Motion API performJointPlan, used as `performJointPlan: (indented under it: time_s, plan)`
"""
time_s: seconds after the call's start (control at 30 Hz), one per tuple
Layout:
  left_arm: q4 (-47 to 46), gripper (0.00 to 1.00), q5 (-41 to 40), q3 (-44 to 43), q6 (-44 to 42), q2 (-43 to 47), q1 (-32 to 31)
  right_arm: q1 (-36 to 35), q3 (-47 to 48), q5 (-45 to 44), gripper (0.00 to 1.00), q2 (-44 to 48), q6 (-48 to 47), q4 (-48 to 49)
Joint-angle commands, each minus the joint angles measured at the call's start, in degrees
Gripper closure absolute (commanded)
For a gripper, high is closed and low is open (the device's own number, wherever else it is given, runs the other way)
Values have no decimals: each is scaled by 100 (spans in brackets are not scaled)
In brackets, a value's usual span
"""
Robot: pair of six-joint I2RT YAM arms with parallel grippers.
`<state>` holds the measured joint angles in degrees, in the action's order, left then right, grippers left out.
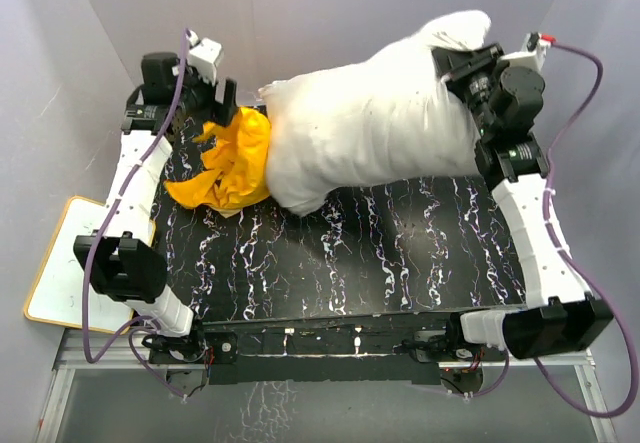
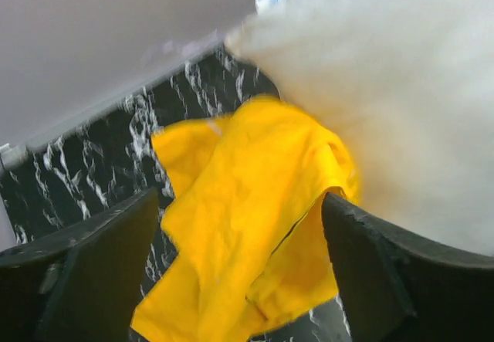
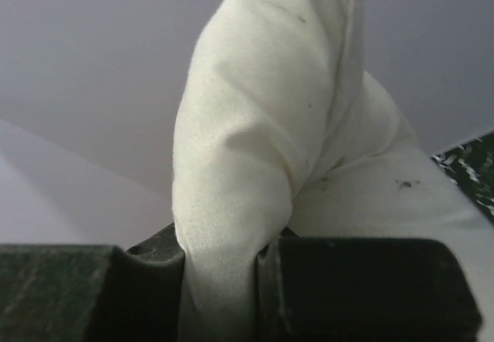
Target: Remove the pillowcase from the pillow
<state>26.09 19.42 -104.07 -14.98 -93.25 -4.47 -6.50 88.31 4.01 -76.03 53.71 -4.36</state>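
The right hand (image 3: 220, 280) is clenched on the pillow (image 3: 247, 126): in its wrist view its two dark fingers (image 3: 370, 288) pinch a thick fold of off-white cloth between them, and the fold rises as a rounded ridge straight ahead of the hand against the grey wall (image 3: 85, 87). Lower and to one side of that ridge the rest of the pillow spreads away, and a corner of the black marbled bench (image 3: 471, 164) shows past it. From above, this right hand (image 1: 462, 63) grips the far end of the pillow (image 1: 370, 128), whose plump body stretches from the hand across the far half of the bench (image 1: 380, 253) towards the other arm. The left hand (image 2: 239, 199) is released and holds nothing; its fingers (image 2: 85, 272) stand wide apart with the pillowcase (image 2: 255, 164) lying below and between them, a crumpled yellow heap on the bench (image 2: 93, 164), and whether either finger touches the cloth cannot be told. Just beyond that heap the blurred white bulk of the pillow (image 2: 401, 87) meets it. The view from above shows what the wrist views do not: the left hand (image 1: 222, 98) sits over the far edge of the pillowcase (image 1: 235, 163), which is bunched against the pillow's end nearest that hand, the pillow otherwise bare; whether any yellow cloth wraps that corner cannot be told. A whiteboard (image 1: 65, 263) lies off the bench beside the left arm.
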Motion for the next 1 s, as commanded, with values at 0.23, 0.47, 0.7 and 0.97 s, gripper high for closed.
performJointPlan:
  time_s: [0.23, 0.47, 0.7, 0.97]
  plan:
    - [125, 3, -1070, 1444, -704, 1002, 34, 527, -3600, -282, 79, 667, -844, 865]
    - [-363, 3, -1700, 2052, -528, 1357, 87, 527, -3847, -1378, 2, 719, -1727, 165]
    - [-1277, 3, -2156, 2666, 277, 1466, 328, 623, -4353, -4906, 2, 2288, -2041, 229]
    - [-2153, 3, -1715, 3523, 985, 1633, 1411, 624, -6215, -5913, 2, 3311, -2777, 2658]
